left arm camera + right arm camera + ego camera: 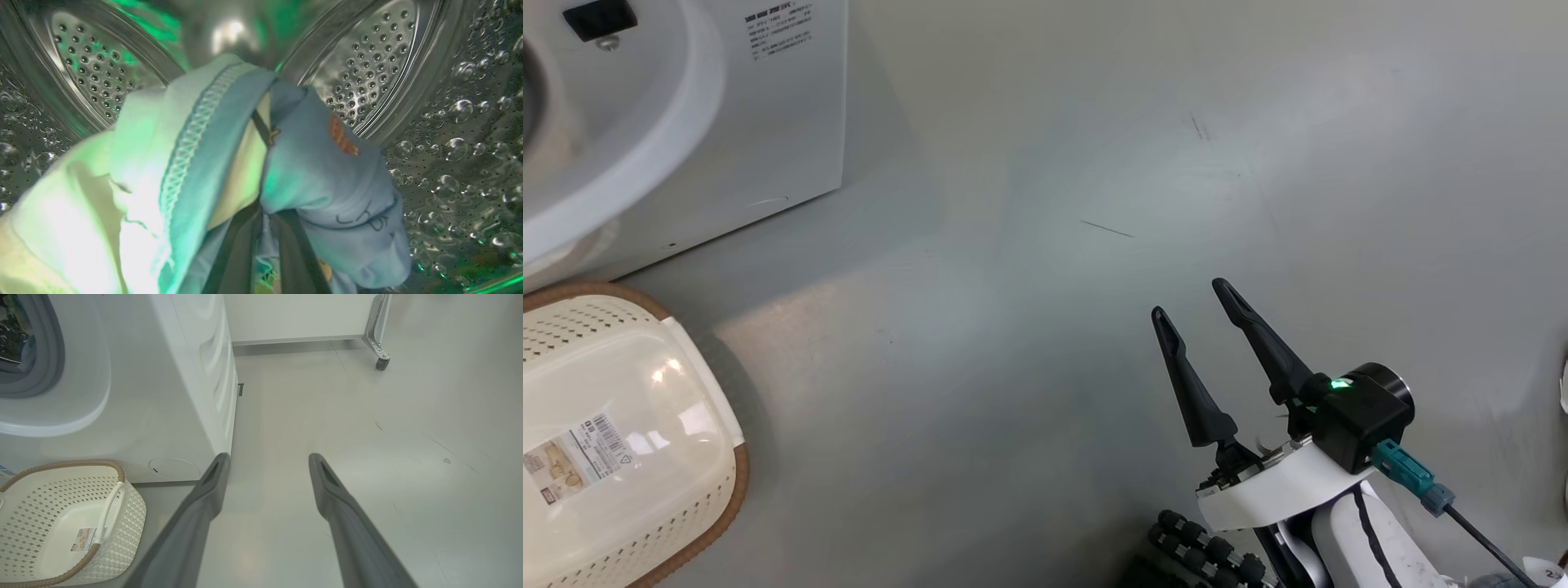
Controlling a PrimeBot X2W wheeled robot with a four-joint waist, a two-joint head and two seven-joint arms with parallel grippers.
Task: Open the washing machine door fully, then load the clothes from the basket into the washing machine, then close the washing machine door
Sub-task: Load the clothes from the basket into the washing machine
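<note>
Now the left hand [262, 204] is inside the shiny drum [367, 61] of the washing machine [768, 122]. Its two fingers are pressed together on the clothes [318, 171], light blue cloth with an orange print. The right hand [1191, 300] is spread wide and holds nothing, over the grey floor [1029, 343]. The basket [572, 327] sits on the floor just beside the washing machine, its sticker [580, 457] showing.
</note>
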